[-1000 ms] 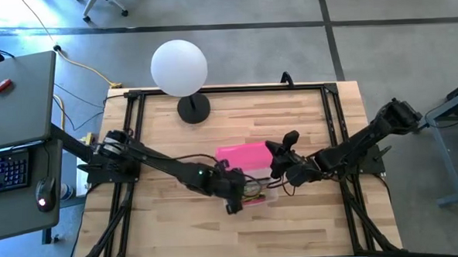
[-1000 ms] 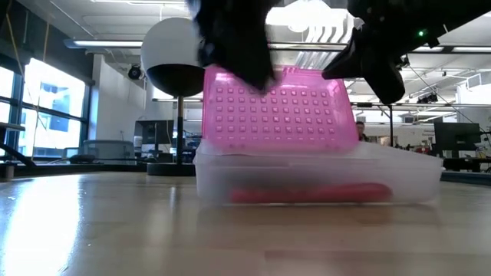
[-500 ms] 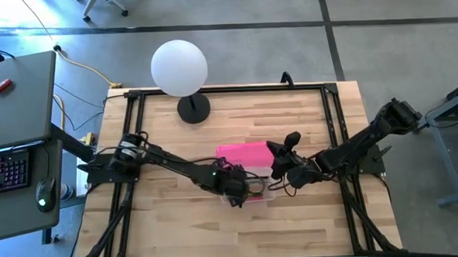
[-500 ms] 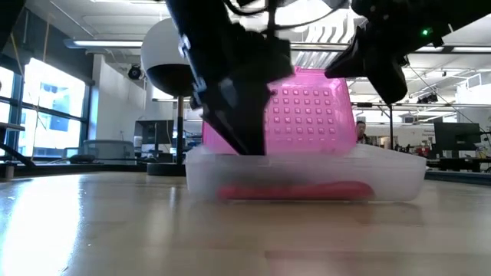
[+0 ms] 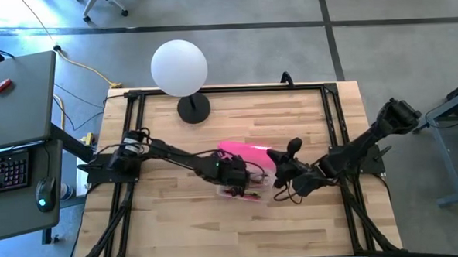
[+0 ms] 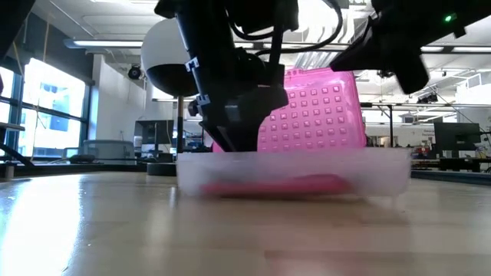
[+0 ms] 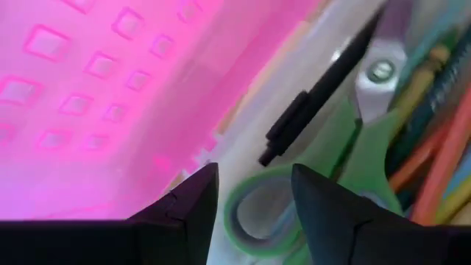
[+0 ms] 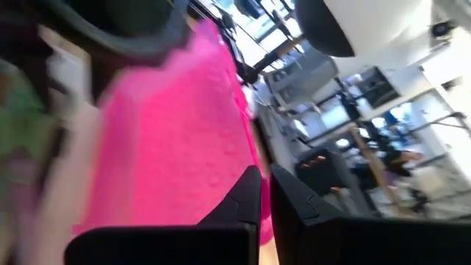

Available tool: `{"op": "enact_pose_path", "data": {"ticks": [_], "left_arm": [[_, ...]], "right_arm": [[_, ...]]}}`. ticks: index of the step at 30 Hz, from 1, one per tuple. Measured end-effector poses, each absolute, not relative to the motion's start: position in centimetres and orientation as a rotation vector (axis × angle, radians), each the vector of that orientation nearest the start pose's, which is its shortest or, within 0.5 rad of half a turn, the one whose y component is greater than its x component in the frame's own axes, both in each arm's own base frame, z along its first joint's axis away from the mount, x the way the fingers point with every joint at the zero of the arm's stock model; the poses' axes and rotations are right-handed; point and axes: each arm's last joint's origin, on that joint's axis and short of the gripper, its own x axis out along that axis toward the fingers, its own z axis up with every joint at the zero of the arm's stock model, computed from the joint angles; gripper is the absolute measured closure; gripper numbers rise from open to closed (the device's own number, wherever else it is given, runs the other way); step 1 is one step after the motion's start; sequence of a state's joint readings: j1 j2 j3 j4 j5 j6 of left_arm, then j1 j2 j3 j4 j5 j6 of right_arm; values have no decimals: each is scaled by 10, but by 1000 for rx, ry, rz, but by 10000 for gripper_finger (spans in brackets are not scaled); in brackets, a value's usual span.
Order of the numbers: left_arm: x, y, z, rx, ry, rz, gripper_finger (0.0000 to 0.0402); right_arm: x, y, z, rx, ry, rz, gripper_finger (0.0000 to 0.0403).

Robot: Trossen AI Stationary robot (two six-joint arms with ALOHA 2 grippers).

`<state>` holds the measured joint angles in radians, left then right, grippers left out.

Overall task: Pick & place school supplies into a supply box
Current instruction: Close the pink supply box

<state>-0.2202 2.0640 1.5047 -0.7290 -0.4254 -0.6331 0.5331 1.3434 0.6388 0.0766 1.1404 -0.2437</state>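
- High view: your left gripper (image 5: 235, 177) is sitting inside the supply box (image 5: 251, 193), in the middle of the table (image 5: 306, 113), with the pink lid (image 5: 249, 153) standing up along the far side. Your right gripper (image 5: 281, 175) is moving just beside the lid's right end. The two arms are working very near each other, so a sideways swing is risking a knock between them. The white globe lamp (image 5: 179, 67) is standing well apart.
- Low view: the left arm is reaching down into the clear box, in front of the raised lid (image 6: 311, 107). The box looks light; dragging against its wall is likely to slide or tip it.
- Left wrist view: your left fingers (image 7: 193, 202) are standing open, holding nothing, right over the green-handled scissors (image 7: 316, 180), a black pen (image 7: 316, 99) and coloured pencils (image 7: 430, 154), all lying in the box. Closing now is risking lifting the scissors back out.
- Right wrist view: your right fingers (image 8: 250, 195) are shut, with nothing visibly between them, close against the lid (image 8: 169, 147). Whether they are touching it, you cannot tell; pushing is risking the lid dropping onto the left arm.
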Motion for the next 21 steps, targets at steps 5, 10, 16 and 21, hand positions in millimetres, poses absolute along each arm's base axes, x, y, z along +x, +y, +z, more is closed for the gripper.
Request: {"op": "enact_pose_path", "data": {"ticks": [5,10,16,21], "left_arm": [[405,-70,166,-147,1091,570,195],[408,-70,168,-117,1034,608,195],[401,-83,199,-124,939,569,195],[386,-96,233,-137,877,520,195]], "right_arm": [[227,115,200,-558,466,-420,402],[224,121,200,-556,459,-398,402],[224,117,198,-570,475,-436,402],[221,113,194,-568,502,-484,402]]}}
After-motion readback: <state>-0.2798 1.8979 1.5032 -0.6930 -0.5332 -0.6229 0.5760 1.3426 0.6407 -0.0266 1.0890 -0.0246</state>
